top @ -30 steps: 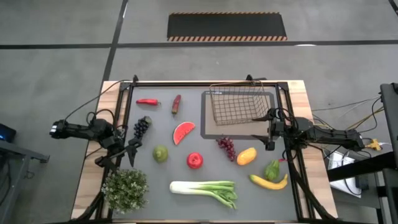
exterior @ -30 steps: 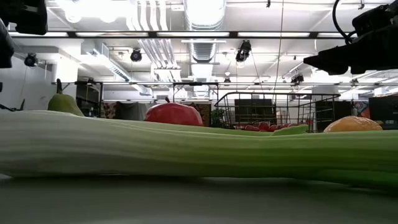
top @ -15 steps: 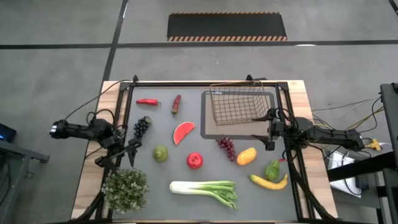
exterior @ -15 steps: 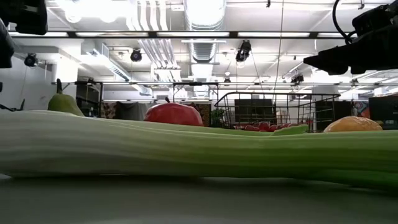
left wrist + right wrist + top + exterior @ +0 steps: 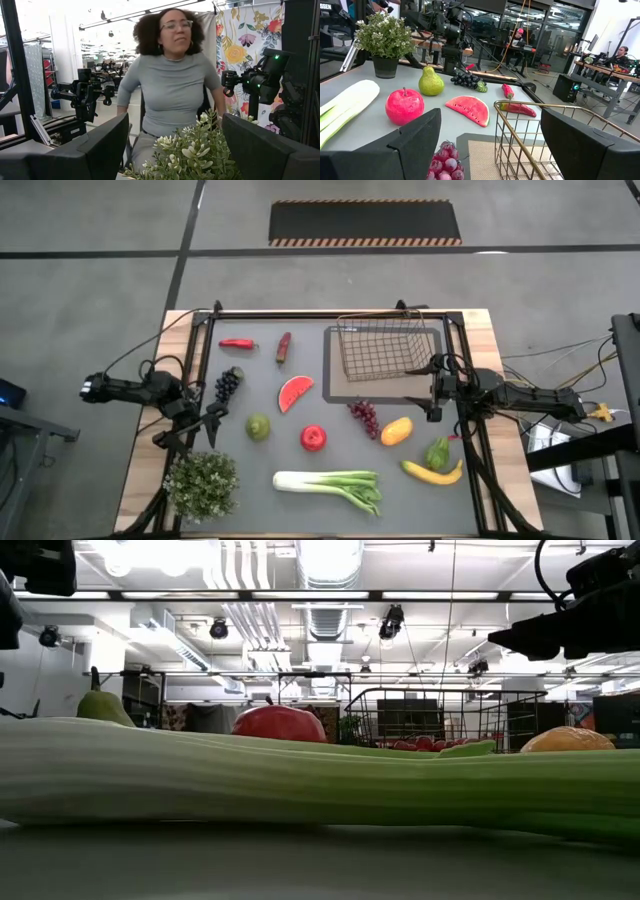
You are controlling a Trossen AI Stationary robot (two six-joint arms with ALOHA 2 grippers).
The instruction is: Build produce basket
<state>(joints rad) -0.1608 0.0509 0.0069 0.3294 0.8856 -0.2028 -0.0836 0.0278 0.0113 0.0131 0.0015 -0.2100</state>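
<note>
The wire basket stands on a tan mat at the far right, empty. Produce lies spread on the grey tabletop: two red chillies, dark grapes, a watermelon slice, a green pear, a red apple, red grapes, a mango, a green pepper, a banana and a leek. My left gripper hangs open at the left edge, above the table. My right gripper hangs open at the right edge, beside the basket's near right corner.
A bushy potted plant stands at the near left corner, just in front of my left gripper. A person sits beyond the table in the left wrist view. Dark frame bars run around the table's edges.
</note>
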